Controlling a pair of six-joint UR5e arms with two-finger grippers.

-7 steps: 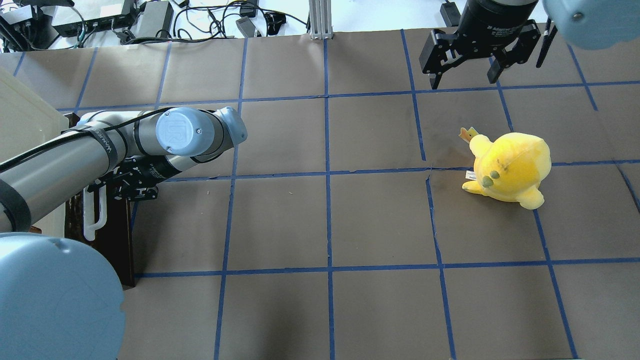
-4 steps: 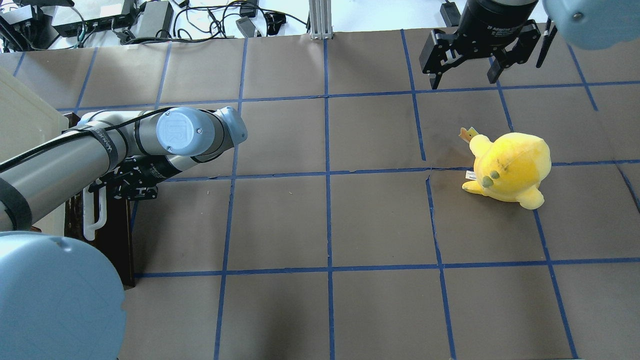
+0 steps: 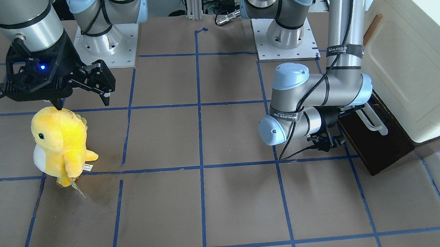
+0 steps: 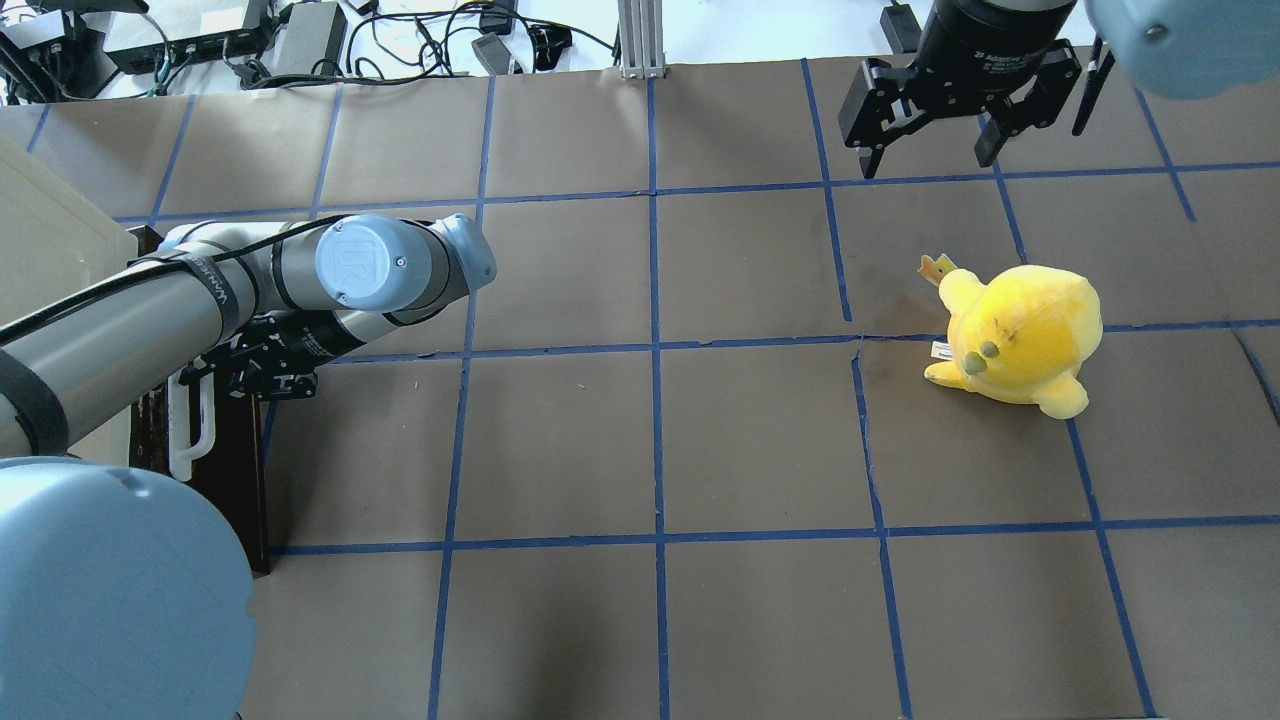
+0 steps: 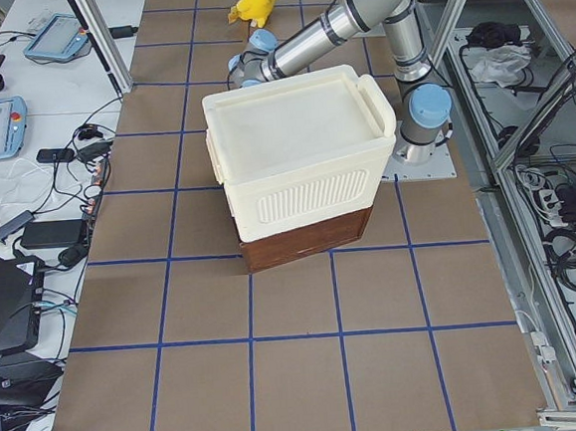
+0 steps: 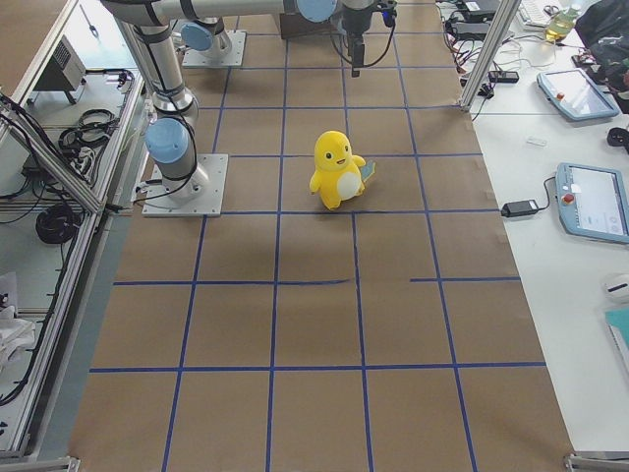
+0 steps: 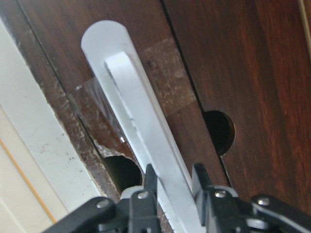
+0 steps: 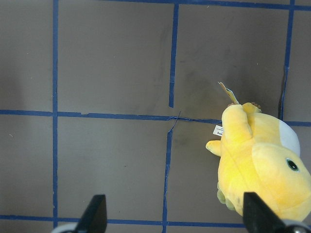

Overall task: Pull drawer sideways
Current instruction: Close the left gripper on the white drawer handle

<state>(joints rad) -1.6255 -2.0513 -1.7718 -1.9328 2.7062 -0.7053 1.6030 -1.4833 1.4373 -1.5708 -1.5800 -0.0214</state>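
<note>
The drawer has a dark brown wooden front and sits at the foot of the cream cabinet, at the left edge of the overhead view. Its long white loop handle runs along the front. My left gripper is closing on this handle, with one finger on each side of the bar. In the overhead view the left gripper sits at the handle's far end. The drawer's inside is hidden. My right gripper is open and empty, high over the far right of the table.
A yellow plush toy stands on the right side of the table, just below my right gripper. It also shows in the right wrist view. The cabinet door carries a small brown handle. Brown paper with blue tape lines covers the table.
Almost nothing. My left arm's elbow has shifted a hair to the right; the drawer front and handle look in the same place. The right arm has not moved.
</note>
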